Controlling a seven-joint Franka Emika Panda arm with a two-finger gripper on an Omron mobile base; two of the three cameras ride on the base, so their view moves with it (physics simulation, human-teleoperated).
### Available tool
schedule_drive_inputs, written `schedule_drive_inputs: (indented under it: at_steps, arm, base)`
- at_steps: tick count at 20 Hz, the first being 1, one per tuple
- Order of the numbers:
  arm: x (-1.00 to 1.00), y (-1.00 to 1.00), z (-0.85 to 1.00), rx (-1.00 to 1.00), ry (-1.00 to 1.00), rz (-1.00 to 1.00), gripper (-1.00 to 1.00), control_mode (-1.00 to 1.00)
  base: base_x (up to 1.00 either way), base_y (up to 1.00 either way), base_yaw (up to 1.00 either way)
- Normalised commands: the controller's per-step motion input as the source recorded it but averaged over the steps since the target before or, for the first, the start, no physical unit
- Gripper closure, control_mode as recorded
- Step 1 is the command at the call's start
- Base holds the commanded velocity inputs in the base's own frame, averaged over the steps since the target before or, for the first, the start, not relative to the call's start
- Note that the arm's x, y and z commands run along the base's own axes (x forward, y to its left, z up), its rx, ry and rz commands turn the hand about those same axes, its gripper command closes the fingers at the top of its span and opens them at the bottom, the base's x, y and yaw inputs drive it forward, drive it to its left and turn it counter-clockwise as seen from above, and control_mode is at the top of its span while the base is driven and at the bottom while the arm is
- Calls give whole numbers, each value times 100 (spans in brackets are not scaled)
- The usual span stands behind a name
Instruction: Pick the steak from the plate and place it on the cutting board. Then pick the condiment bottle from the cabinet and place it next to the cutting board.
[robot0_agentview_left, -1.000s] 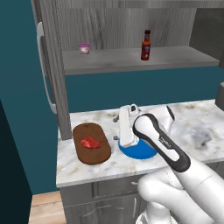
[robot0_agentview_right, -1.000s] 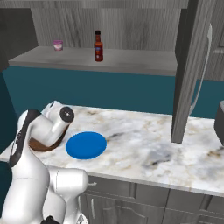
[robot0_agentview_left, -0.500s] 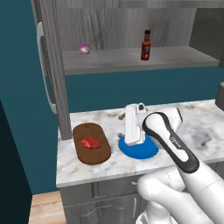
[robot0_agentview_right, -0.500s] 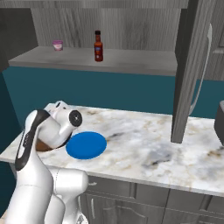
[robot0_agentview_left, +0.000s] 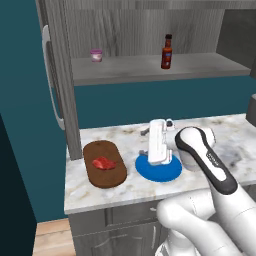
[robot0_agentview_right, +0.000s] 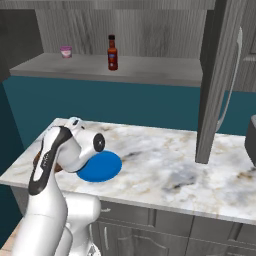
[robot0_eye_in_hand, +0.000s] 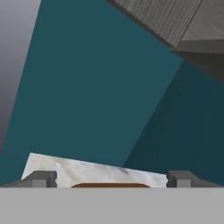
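Observation:
The red steak (robot0_agentview_left: 103, 163) lies flat on the dark brown cutting board (robot0_agentview_left: 105, 175) at the left of the counter. Right of the board sits the blue plate (robot0_agentview_left: 165, 173), bare of food. My gripper (robot0_agentview_left: 144, 143) hovers over the plate's left part, turned sideways toward the board, open and holding nothing. In the hand view the gripper (robot0_eye_in_hand: 111, 179) has its tips far apart, with the board's end (robot0_eye_in_hand: 111, 185) just between them. The condiment bottle (robot0_agentview_left: 167, 52) stands upright on the cabinet shelf (robot0_agentview_left: 150, 67), well above and behind the hand. From the right, the bottle (robot0_agentview_right: 112, 52) and plate (robot0_agentview_right: 102, 167) show too.
A short pink-lidded cup (robot0_agentview_left: 96, 55) stands at the shelf's left. The cabinet's tall side panel (robot0_agentview_left: 62, 85) rises beside the board. A dark appliance (robot0_agentview_left: 251, 110) sits at the counter's right end. The marble counter (robot0_agentview_right: 170, 165) stretches right of the plate.
The hand has drifted to the right, away from the board and over the plate, staying open. The steak stays on the board; the bottle has not moved.

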Motion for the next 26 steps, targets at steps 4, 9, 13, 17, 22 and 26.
schedule_drive_inputs:
  at_steps: [4,9,13,17,22,26]
  arm:
    - [0,-17,0,10,0,3,-100,-100]
    - [0,-16,5,11,0,3,-100,-100]
    - [-4,-10,17,10,0,4,-100,-100]
    - [-8,-10,24,10,0,4,-100,-100]
    - [-10,-8,24,8,0,4,-100,-100]
    - [-10,-5,27,6,0,3,-100,-100]
  base:
    - [0,0,0]
    - [0,0,0]
    - [0,0,0]
    - [0,0,0]
    - [0,0,0]
    - [0,0,0]
